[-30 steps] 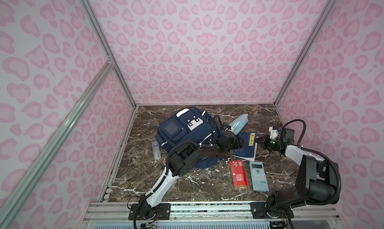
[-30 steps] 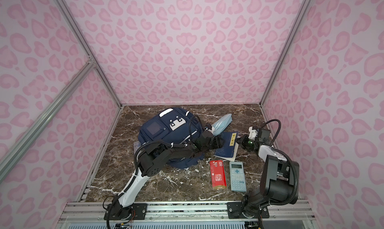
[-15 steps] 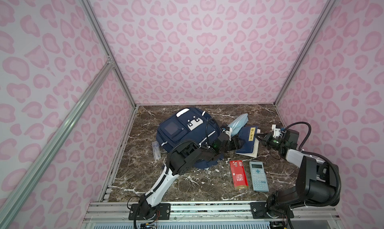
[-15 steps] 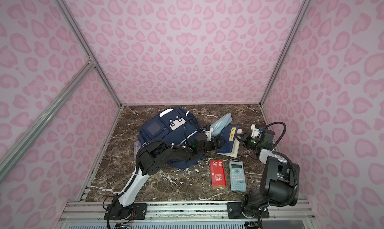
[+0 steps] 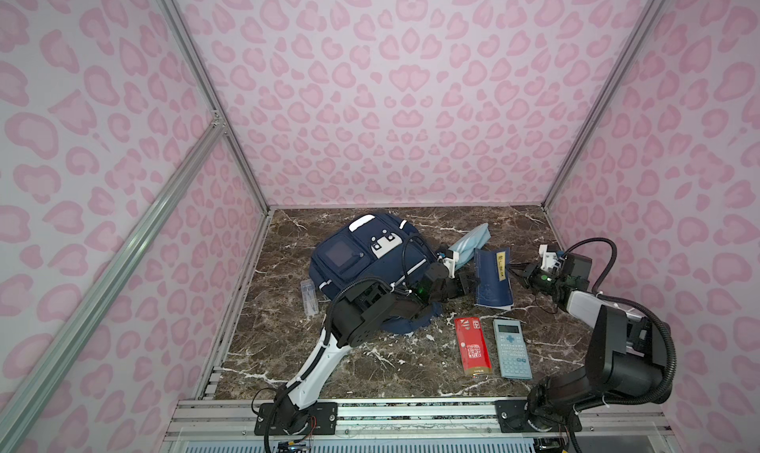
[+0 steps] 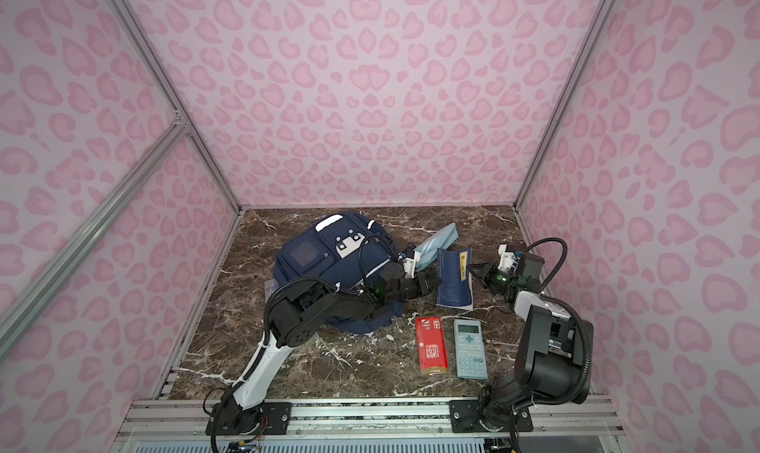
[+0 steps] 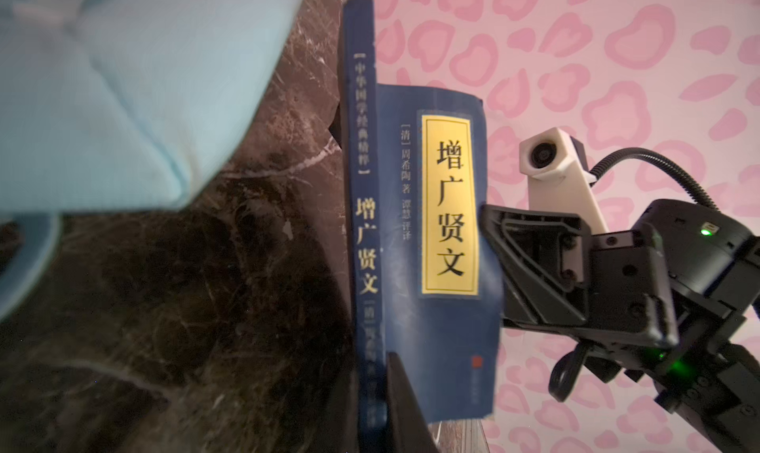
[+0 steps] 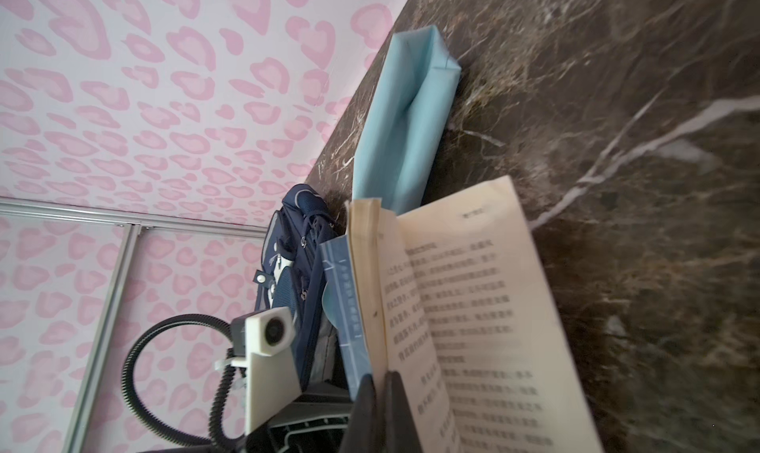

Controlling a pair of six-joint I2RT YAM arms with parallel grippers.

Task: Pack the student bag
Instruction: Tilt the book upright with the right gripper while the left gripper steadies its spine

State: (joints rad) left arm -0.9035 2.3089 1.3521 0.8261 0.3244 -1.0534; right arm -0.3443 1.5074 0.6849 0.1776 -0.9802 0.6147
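Two grippers hold navy book [image 5: 491, 292], centre-right | left gripper [image 5: 472, 284] jaws clamp spine | right gripper [image 5: 516, 271] jaws pinch cover | student bag [image 5: 353, 266] at left.

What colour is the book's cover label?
Yellow label, black characters; left wrist view shows it best.

So the student bag [image 5: 362, 262] sits back-left on the tabletop [image 5: 370, 360], with a small case [image 5: 309, 297] lying just off its left side. The pouch [image 5: 473, 241] is right of the bag, towards the back wall. The book [image 5: 493, 278] is just in front of it, between the left tool [image 5: 473, 284] and the right tool [image 5: 519, 272]. Nearer the front, a packet [image 5: 473, 346] lies just left of a calculator [image 5: 512, 348].
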